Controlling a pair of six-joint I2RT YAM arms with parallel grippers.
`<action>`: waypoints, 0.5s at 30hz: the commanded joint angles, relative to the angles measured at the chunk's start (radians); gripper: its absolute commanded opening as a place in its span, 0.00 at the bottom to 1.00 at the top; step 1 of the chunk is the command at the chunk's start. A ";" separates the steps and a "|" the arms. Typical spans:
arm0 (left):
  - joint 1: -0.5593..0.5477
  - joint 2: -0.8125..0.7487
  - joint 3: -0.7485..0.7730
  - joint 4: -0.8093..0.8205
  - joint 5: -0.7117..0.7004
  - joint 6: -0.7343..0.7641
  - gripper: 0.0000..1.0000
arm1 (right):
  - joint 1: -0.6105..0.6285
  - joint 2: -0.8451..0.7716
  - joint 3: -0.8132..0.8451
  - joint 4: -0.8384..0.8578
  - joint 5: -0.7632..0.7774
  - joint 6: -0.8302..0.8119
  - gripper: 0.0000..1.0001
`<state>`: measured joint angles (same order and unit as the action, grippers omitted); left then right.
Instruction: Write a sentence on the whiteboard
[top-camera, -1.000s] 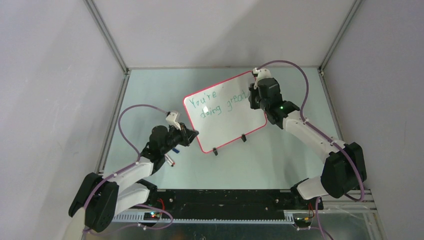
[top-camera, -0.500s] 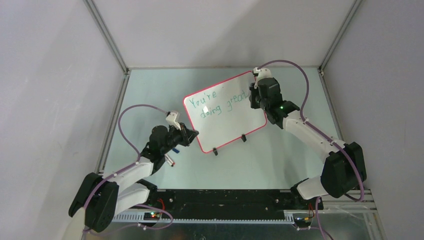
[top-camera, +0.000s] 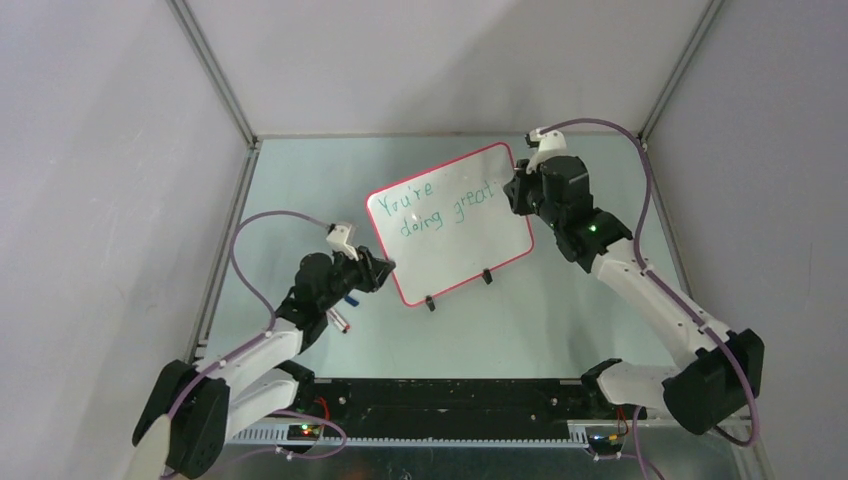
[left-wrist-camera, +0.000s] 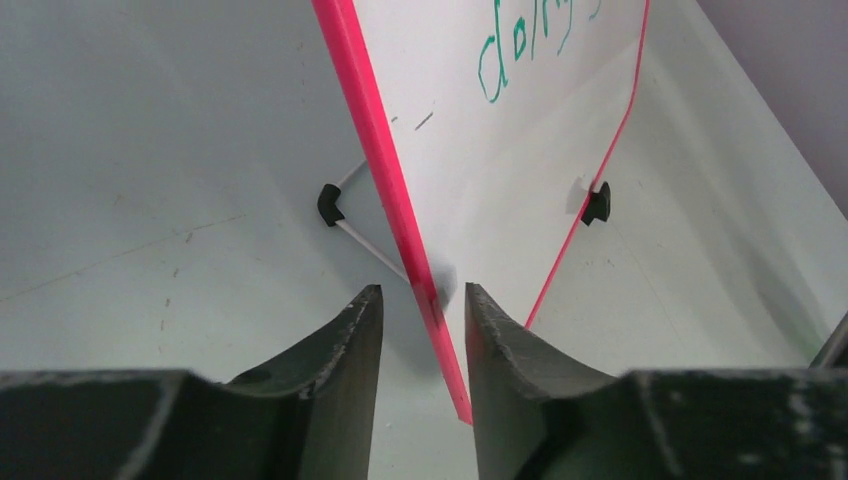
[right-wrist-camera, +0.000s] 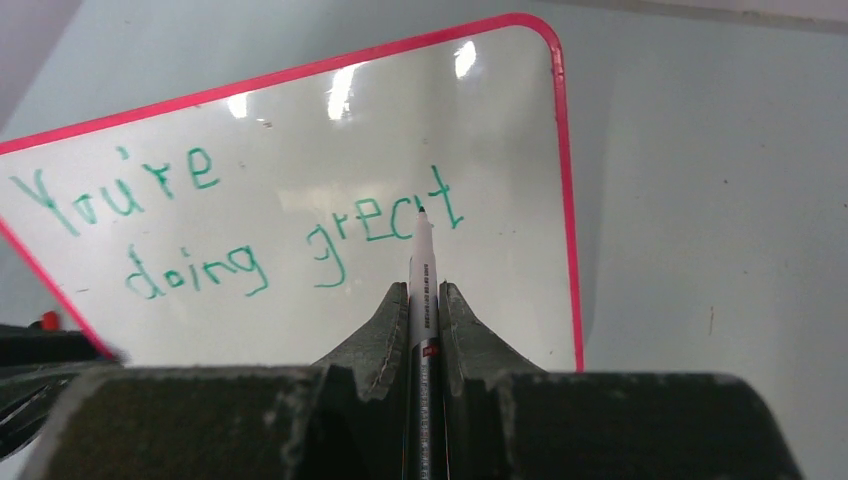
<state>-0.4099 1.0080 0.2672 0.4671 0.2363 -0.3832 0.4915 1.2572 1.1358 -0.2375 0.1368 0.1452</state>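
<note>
Green lettering on the whiteboard (top-camera: 450, 225) reads "You're doing great", so I judge the writing is close to done, bar perhaps a closing mark. The board stands propped on its black clip feet (top-camera: 430, 303) in the middle of the table (top-camera: 300, 180), turned at an angle, with an arm at each end.

The right gripper (right-wrist-camera: 424, 290) has its jaws closed tight on the marker (right-wrist-camera: 420, 250), whose tip points at the last letters of "great". For any further stroke I would keep the tip square to the face, press lightly so the board does not rock back on its feet, and lift straight off to avoid smearing.

The left gripper (left-wrist-camera: 420, 300) straddles the red rim at the board's near left corner, its jaws narrow; I cannot tell whether they actually pinch it.

Only the left wrist view shows that straddle and the wire prop behind the board. The right wrist view shows where the tip points but not whether it touches. The top view gives the layout alone.
</note>
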 joint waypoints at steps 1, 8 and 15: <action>0.006 -0.083 -0.018 -0.032 -0.078 0.026 0.44 | 0.012 -0.057 -0.024 -0.014 -0.101 0.030 0.00; 0.006 -0.295 -0.031 -0.231 -0.262 -0.042 0.63 | 0.031 -0.106 -0.062 -0.045 -0.269 0.065 0.00; 0.005 -0.443 0.012 -0.554 -0.637 -0.294 0.97 | 0.042 -0.164 -0.158 0.003 -0.333 0.096 0.00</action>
<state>-0.4099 0.6003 0.2375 0.1341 -0.1249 -0.4763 0.5278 1.1339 1.0054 -0.2787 -0.1345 0.2146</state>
